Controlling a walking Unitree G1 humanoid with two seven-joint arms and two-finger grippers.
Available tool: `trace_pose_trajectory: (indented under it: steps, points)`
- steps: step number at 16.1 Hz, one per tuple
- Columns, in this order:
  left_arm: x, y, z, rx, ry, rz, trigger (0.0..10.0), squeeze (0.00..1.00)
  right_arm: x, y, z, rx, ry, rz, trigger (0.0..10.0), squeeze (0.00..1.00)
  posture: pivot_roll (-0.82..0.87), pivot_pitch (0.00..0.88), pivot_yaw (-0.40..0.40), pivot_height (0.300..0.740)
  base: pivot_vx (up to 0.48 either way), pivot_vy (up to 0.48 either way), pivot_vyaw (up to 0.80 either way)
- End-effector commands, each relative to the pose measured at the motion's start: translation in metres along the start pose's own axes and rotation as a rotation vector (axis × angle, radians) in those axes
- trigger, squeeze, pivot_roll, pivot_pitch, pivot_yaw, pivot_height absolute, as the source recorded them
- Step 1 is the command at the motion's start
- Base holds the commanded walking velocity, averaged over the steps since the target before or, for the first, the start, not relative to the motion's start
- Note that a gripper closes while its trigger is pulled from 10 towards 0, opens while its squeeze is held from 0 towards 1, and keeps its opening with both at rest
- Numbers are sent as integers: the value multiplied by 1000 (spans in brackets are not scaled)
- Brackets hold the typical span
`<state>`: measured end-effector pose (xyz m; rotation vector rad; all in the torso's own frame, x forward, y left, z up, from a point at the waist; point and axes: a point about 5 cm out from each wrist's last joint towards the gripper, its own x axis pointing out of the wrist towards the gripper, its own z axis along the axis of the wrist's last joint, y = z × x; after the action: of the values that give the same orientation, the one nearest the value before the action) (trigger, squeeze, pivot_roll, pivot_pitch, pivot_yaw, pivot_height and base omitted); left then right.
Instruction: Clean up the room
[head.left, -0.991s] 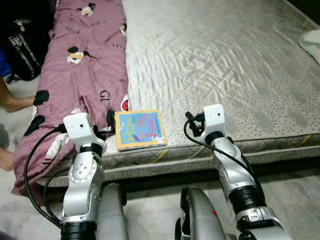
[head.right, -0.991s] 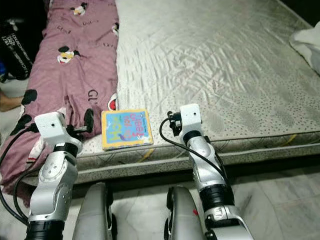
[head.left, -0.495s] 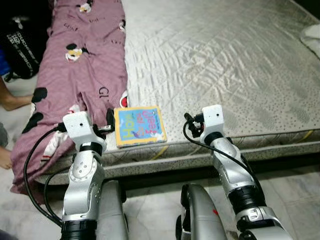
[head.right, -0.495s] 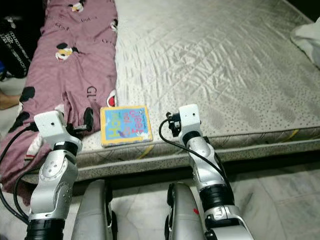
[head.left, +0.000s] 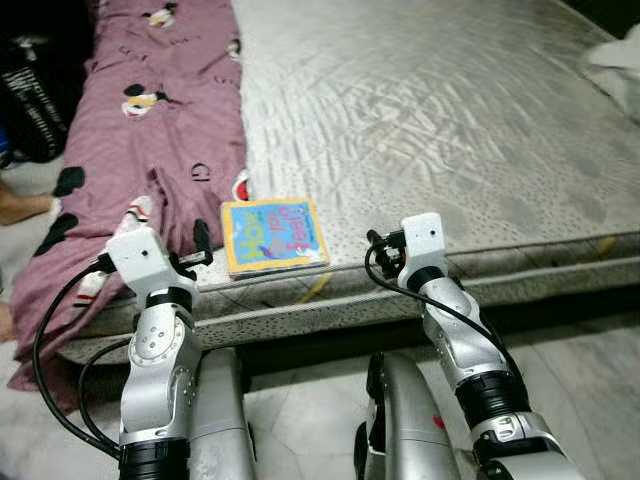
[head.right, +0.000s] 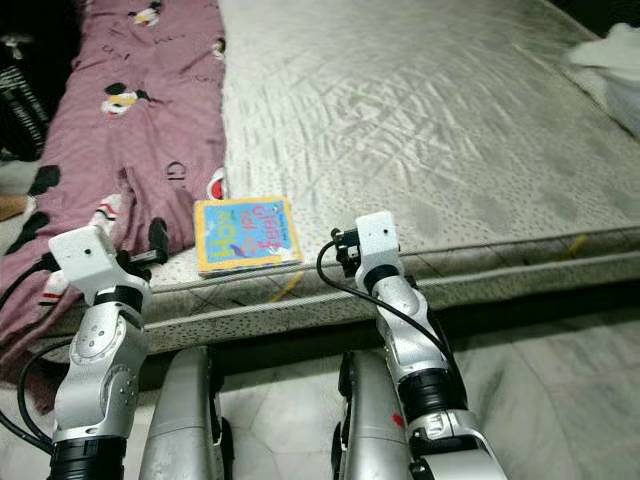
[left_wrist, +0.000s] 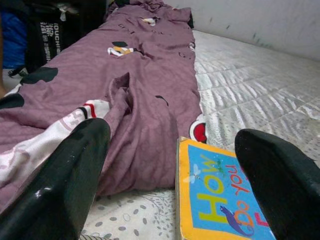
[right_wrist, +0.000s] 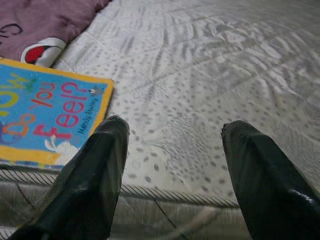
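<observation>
One book (head.left: 272, 233) lies flat at the mattress (head.left: 450, 120) edge, to the right of the nearer left gripper (left_wrist: 175, 170). Both claws, left and right gripper (right_wrist: 172, 165), are spread apart.

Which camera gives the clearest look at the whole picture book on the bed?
The left eye view: the book lies whole and unobstructed near the mattress edge. The right eye view shows it just as fully. The left wrist view catches one corner up close; the right wrist view shows part of its cover.
</observation>
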<state>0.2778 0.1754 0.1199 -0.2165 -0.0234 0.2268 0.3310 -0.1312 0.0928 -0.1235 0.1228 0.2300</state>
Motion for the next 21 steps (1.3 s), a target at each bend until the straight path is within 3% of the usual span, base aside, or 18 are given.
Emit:
trace_pose_trajectory:
  steps: [1,6,8,19,21]
  points:
    - [0,2,-3,-6,17,21,10000,0,2,1,3,-2,-3,12,10000,0,31,116,0,539,0,0,0]
    - [1,1,-3,-18,21,27,10000,0,3,7,2,-50,-3,54,10000,0,32,117,-1,539,0,0,408]
    - [1,2,-3,-25,25,36,10000,0,3,5,3,-27,-3,46,10000,0,30,119,-1,539,0,0,681]
    - [4,4,-3,-29,33,44,10000,0,3,5,0,-29,7,58,10000,0,30,109,-1,539,0,0,73]
    - [7,5,-7,-32,60,37,10000,0,2,5,0,-22,1,64,10000,0,28,109,-2,519,0,0,0]
